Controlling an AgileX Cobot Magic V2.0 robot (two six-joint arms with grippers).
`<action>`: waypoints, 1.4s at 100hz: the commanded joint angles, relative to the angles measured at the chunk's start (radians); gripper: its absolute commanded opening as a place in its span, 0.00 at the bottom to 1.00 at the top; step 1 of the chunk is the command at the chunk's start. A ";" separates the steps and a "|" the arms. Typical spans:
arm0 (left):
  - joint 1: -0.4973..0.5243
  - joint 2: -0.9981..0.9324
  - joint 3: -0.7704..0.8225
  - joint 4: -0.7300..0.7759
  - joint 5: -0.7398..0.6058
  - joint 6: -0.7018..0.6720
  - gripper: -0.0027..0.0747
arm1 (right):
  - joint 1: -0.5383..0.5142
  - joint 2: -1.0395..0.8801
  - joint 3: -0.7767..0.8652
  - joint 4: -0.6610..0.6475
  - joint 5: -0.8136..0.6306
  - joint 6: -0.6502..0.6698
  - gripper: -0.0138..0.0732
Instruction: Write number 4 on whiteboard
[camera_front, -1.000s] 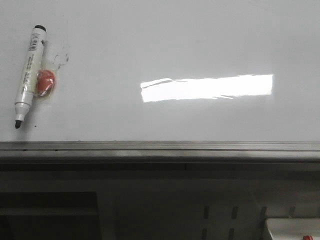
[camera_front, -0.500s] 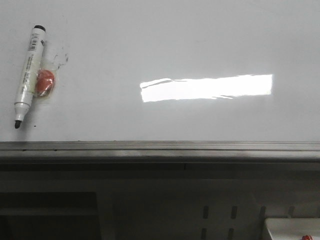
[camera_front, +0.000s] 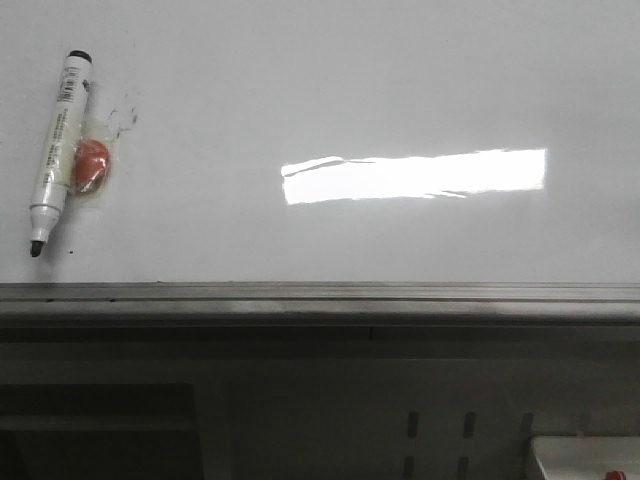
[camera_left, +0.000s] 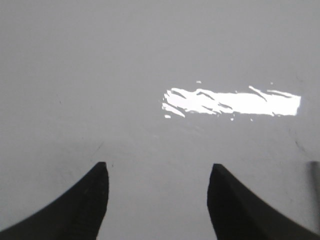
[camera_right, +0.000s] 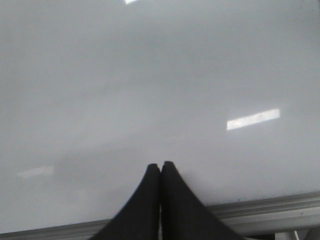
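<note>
The left tool (camera_left: 157, 195) hangs with its jaws spread wide and nothing between them, over bare board; the right tool (camera_right: 160, 190) has its fingers pressed together, empty, near the grey rail. In the front view nothing has shifted over the last second: the uncapped marker (camera_front: 57, 150) lies where it lay, at the far left of the whiteboard (camera_front: 400, 80), touching an orange-red lump (camera_front: 91, 165) in a clear wrapper, well apart from the bright reflection (camera_front: 415, 175). Faint dark smudges (camera_front: 125, 112) sit just beside the marker. No number 4 is drawn. I judge that the marker must first be picked up.
</note>
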 joint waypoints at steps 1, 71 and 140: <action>-0.039 0.039 -0.040 0.052 -0.107 -0.003 0.58 | -0.004 0.009 -0.035 0.002 -0.093 -0.007 0.08; -0.586 0.493 -0.095 -0.079 -0.245 -0.003 0.58 | -0.004 0.009 -0.035 0.002 -0.091 -0.007 0.08; -0.586 0.607 -0.108 0.081 -0.328 -0.005 0.01 | 0.079 0.009 -0.132 0.008 0.064 -0.084 0.08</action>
